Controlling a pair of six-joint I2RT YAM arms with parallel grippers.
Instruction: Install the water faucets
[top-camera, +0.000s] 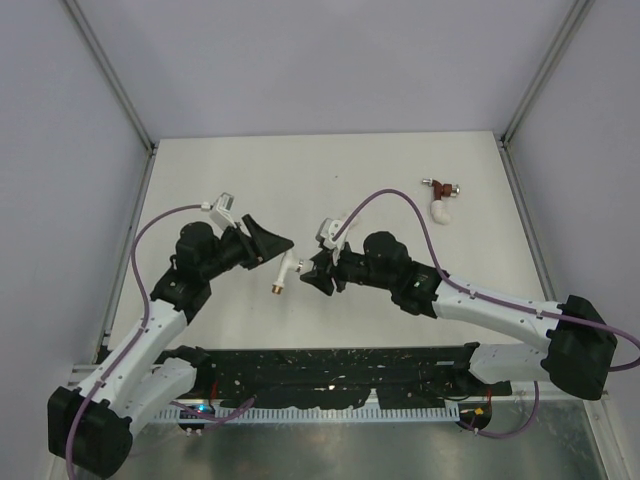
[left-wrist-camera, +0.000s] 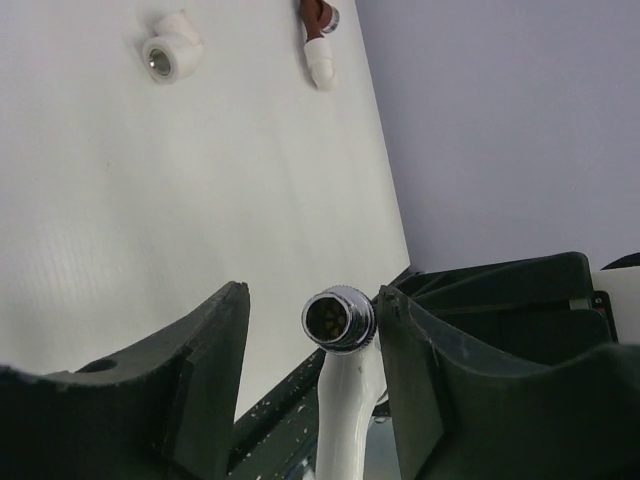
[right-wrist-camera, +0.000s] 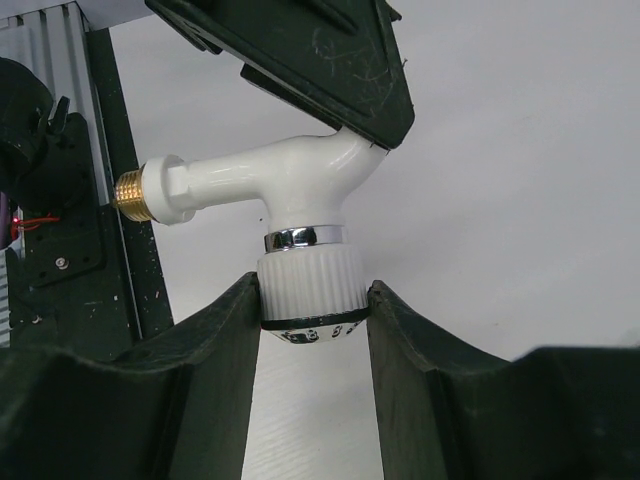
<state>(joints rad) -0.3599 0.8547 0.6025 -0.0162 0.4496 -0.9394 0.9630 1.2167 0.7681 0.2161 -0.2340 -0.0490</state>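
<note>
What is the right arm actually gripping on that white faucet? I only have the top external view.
Observer: In the right wrist view, the right gripper has its jaws clamped on the ribbed knob of the white faucet.
Operator: Are the left jaws closed on it?
Observer: No. In the left wrist view, the left gripper has its jaws open around the chrome spout mouth. The mouth sits close against one side, with a gap on the other.
Operator: Is anything on the threaded end?
Observer: In the right wrist view, the brass thread is bare, with nothing screwed onto it.
</note>
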